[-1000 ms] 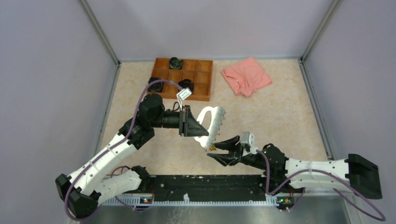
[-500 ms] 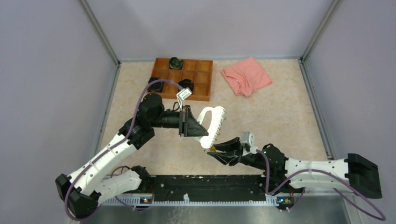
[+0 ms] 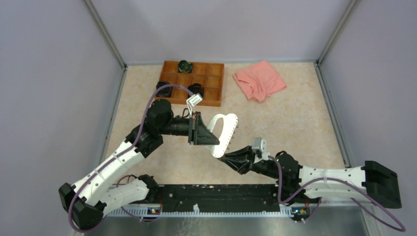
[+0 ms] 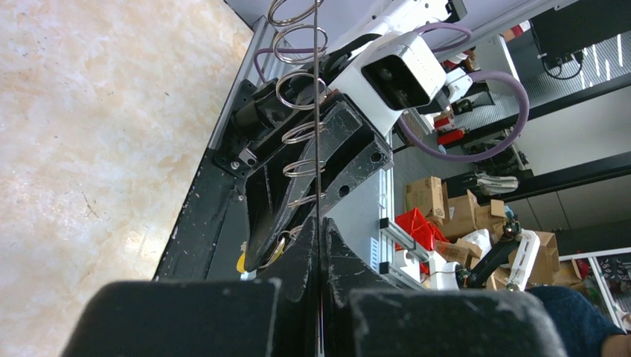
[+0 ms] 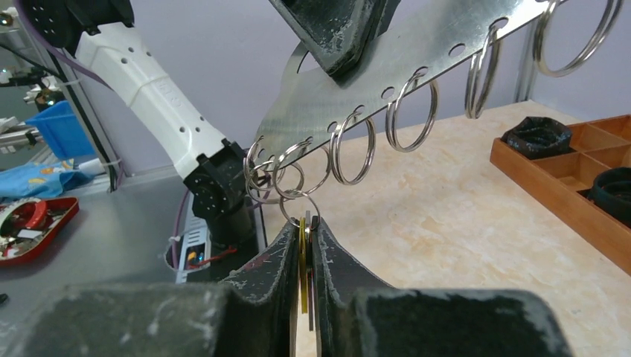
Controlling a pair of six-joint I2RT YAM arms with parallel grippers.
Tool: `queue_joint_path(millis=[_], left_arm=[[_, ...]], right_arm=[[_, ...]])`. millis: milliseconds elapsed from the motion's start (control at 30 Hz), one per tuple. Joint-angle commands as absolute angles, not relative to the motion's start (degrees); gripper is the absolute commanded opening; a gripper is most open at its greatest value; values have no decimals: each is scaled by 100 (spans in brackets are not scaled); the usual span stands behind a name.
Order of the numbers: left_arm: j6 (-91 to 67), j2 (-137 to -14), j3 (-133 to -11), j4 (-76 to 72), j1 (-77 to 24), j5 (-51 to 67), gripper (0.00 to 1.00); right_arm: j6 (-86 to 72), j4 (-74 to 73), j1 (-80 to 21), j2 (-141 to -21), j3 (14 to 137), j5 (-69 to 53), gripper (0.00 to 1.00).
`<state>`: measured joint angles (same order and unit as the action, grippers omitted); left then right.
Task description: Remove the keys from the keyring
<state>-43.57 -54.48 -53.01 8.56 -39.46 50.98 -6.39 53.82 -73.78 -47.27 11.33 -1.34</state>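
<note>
The right fingers (image 5: 290, 242) are pinched nearly together on the keys (image 5: 303, 260). These look thin, light and slick, so their flat heads seem the best place to grip. They hang by small rings (image 5: 298, 182) from the stiff keyring (image 5: 417, 59), which the clamped left fingers (image 5: 338, 26) hold above the counter (image 5: 461, 223).

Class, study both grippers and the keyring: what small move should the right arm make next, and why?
Probably a short, gentle pull of the right gripper away from the keyring. It pinches the keys, which hang from a small ring at the keyring's lower end, while the left gripper clamps the keyring steady, so a tug may work them free.
</note>
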Motion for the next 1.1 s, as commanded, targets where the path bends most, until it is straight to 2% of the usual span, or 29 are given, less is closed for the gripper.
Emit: queue_joint_path(millis=[0,67,567,1067], left_arm=[[-4257,-5284,-5270,606,-3924,5295,0],[-4112,-5245,-5286,673,-3926,5317,0],[-2815,-5128,-5555,1550,-3929,5295,0],[-2330,-5021,-5394,1958,-3929,4972,0]], right_arm=[[-751,5422,-7467,-4635,1416,-69,4],[-770,5187,-7467,-4543,1474,-62,0],[-519,2801,-7786,-4207,2324,261,0],[-517,1868,-8086,-4166,2625,976,0]])
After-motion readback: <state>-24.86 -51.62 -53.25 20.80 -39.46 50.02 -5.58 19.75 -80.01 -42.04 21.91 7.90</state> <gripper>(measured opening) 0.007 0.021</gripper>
